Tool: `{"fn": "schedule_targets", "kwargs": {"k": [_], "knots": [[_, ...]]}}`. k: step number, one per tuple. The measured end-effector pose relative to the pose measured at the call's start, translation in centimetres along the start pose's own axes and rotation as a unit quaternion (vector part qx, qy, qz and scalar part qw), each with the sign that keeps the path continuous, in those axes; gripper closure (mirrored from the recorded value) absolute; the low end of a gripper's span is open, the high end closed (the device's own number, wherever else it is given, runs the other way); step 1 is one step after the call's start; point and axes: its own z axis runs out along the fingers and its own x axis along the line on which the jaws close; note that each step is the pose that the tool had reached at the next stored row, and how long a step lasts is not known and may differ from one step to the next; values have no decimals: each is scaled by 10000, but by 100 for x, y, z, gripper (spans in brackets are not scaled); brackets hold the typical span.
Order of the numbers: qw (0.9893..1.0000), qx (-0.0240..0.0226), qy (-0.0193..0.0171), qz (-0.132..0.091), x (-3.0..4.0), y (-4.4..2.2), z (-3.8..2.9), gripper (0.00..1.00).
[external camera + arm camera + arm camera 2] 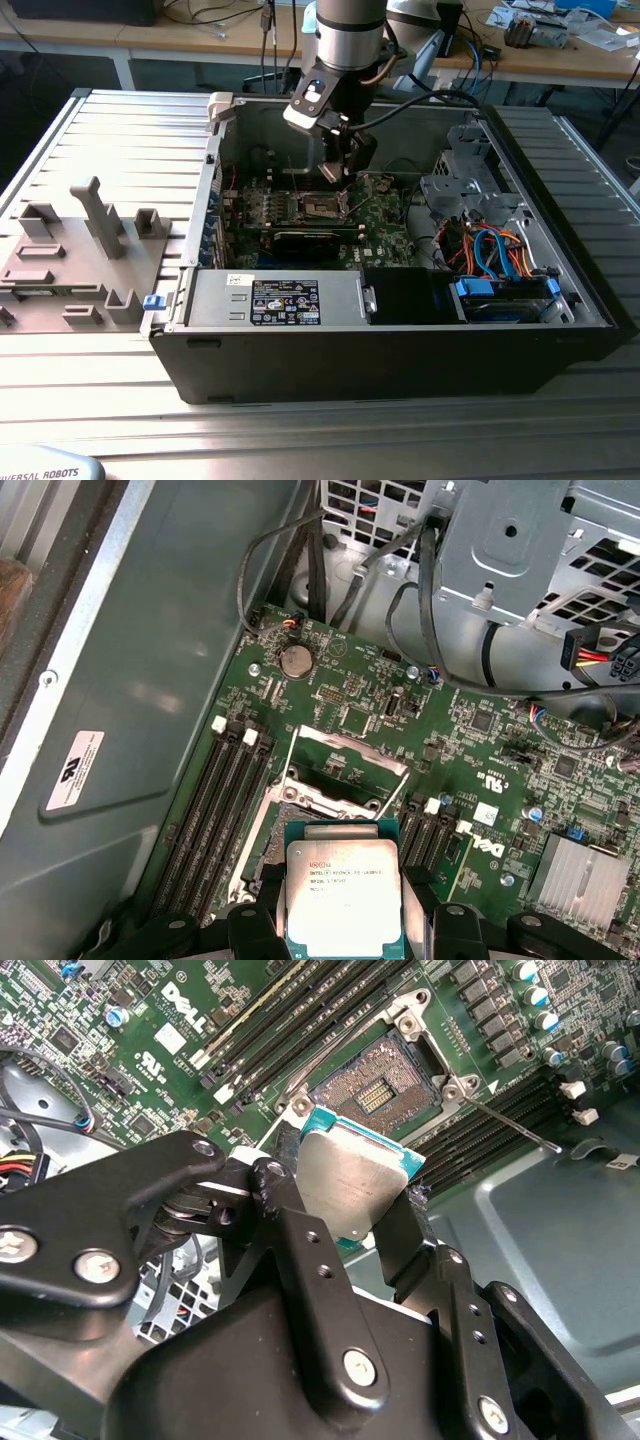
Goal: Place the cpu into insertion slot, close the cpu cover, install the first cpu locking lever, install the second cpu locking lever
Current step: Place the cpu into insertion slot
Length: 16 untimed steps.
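Silvery cpu (355, 1185) clamped in the claw (345, 1188), poised just above the open insertion slot (375, 1088).
Exterior view: claw deep inside the black case (400, 350), over the green board (390, 220). Second wrist view: best kept level and squared to the socket border, then lowered without force. First wrist view: cpu cover (340, 740) hinged up; small print on chip lid, white sticker (75, 770) on case wall.

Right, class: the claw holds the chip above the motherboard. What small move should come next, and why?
Probably a short lowering toward the insertion slot, correcting any offset first. The claw is shut on the cpu, which hangs above the slot, not seated. The slot's contacts lie bare and the cpu cover stands raised, so nothing seems to block it.
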Motion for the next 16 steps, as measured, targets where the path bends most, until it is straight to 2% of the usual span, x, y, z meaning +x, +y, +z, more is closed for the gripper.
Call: {"fn": "schedule_targets", "kwargs": {"k": [2,16], "knots": [[10000,-1,-6,88,0,0,6,46],[9999,-2,-9,132,0,-1,7,46]]}}
